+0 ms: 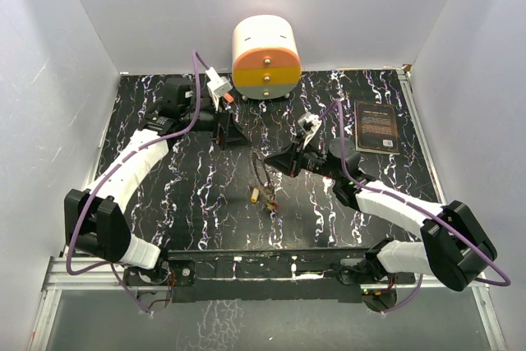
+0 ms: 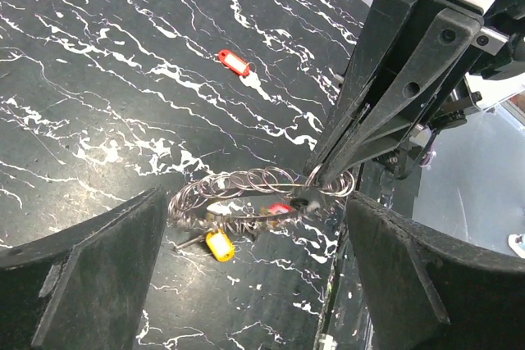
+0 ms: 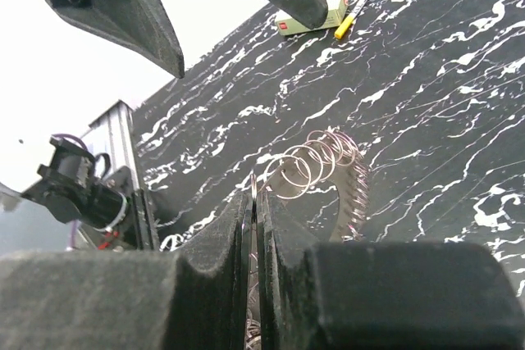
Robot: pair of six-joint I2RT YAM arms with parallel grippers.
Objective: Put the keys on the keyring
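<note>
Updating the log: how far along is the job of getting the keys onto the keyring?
Done: unclear; a yellow key and a red key lie at the keyring, attachment not visible. In hand: the right hand pinches the keyring. Remaining: a second red key lies apart.

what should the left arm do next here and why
Probably lower the open left gripper onto the loose red key tag: it lies apart from the silver coiled-wire keyring, which the right gripper holds with shut fingers.
</note>
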